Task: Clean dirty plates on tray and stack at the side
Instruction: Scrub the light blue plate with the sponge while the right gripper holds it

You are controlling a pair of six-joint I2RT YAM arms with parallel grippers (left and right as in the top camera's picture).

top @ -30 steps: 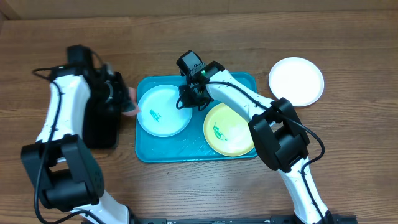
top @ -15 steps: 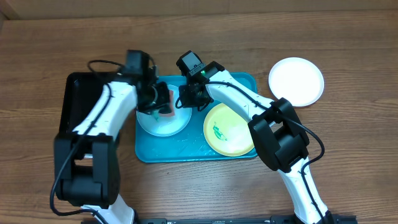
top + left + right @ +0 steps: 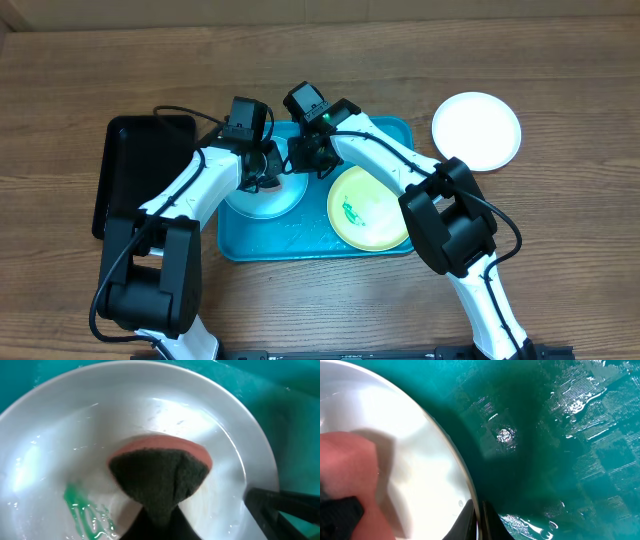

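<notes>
Sponge [image 3: 160,480] presses the light cyan plate [image 3: 265,202] inside the turquoise tray [image 3: 300,245]; we see the left end effector [image 3: 260,172] clamped on the sponge, directly over the plate's middle, beside a green smear [image 3: 82,510]. We see the right end effector [image 3: 479,522] closed, tips against that plate's right rim. The yellow-green plate [image 3: 368,208] lies just beside it.

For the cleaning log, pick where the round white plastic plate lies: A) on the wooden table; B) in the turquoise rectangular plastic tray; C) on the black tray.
A: the round white plastic plate rests on the wooden table, outside the turquoise plastic tray.
</notes>
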